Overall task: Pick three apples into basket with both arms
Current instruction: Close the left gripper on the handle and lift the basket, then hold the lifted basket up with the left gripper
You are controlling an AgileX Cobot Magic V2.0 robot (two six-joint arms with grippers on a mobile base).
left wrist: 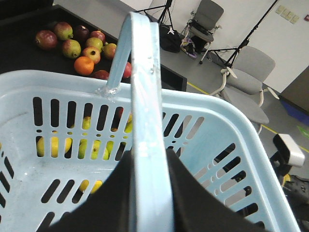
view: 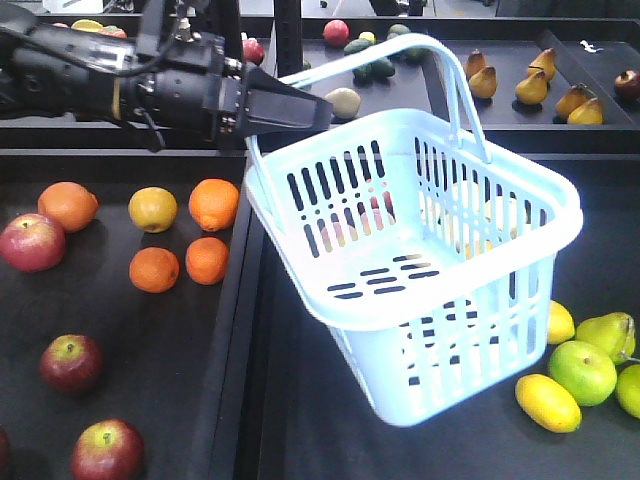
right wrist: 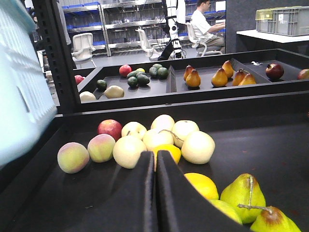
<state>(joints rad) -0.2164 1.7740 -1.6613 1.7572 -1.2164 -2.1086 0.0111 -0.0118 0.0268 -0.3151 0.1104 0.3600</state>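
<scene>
Below the left end effector (view: 305,108), clamped on its thin handle (left wrist: 145,96), the likely light, springy basket (view: 470,340) hangs tilted. Firm, smooth apples (view: 70,362) lie lower left, best gripped mid-body. The right end effector (right wrist: 155,162) is pressed together, empty.

The pale blue basket (view: 450,295) is held tilted and raised, empty, its hoop handle clamped in the left gripper (view: 303,108); the upper apple (view: 32,242), middle apple (view: 70,362) and lower apple (view: 107,450), maroon-red, are spread on the dark tray (view: 110,320) beside it; the right gripper (right wrist: 155,166) is seen closed, holding nothing.
</scene>
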